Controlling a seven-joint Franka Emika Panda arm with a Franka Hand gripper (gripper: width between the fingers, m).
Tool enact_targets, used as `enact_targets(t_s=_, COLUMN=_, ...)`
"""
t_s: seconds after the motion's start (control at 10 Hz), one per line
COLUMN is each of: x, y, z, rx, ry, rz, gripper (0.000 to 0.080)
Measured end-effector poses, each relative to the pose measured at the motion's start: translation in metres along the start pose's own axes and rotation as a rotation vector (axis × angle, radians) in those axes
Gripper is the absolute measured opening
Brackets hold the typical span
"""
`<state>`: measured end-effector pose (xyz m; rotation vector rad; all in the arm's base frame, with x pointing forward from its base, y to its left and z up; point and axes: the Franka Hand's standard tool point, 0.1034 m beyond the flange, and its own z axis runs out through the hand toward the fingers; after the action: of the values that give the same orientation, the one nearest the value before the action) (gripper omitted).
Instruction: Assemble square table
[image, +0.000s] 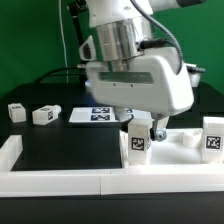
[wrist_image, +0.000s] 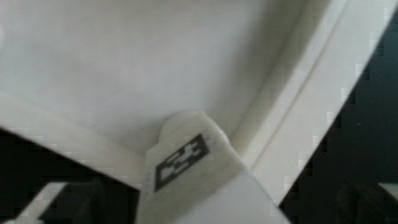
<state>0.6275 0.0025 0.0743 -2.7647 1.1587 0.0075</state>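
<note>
My gripper (image: 140, 124) is open around a short white tagged leg (image: 137, 142) that is upright at the near left corner of the white square tabletop (image: 182, 139). In the wrist view the leg (wrist_image: 192, 160) is between the open dark fingers (wrist_image: 36, 206), with the tabletop's floor and raised rim (wrist_image: 294, 80) behind it. I cannot tell whether the leg's foot touches the top. A second leg (image: 212, 137) stands upright at the tabletop's right side. Two more legs (image: 16, 112) (image: 43, 115) lie on the black table at the exterior view's left.
The marker board (image: 92, 116) lies flat behind the gripper. Long white border rails (image: 60, 181) run along the front and the left edge. A green backdrop stands at the rear.
</note>
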Motion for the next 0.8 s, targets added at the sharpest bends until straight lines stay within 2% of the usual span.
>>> enact_targets(t_s=0.1, x=0.0007, y=-0.0019, z=-0.0006, rx=-0.011, ry=0.016, rz=-0.137, gripper=0.0649)
enact_targets(t_s=0.4, x=0.0009, y=-0.0005, z=0.0007, rx=-0.009, ry=0.021, rz=-0.121, gripper=0.0622)
enact_targets(t_s=0.6, x=0.0003, y=0.0003, z=0.0014, rx=-0.005, ry=0.017, rz=0.027, gripper=0.0293)
enact_targets(t_s=0.8, x=0.0008, y=0.0016, z=0.0016, rx=-0.005, ry=0.017, rz=0.146, gripper=0.0294)
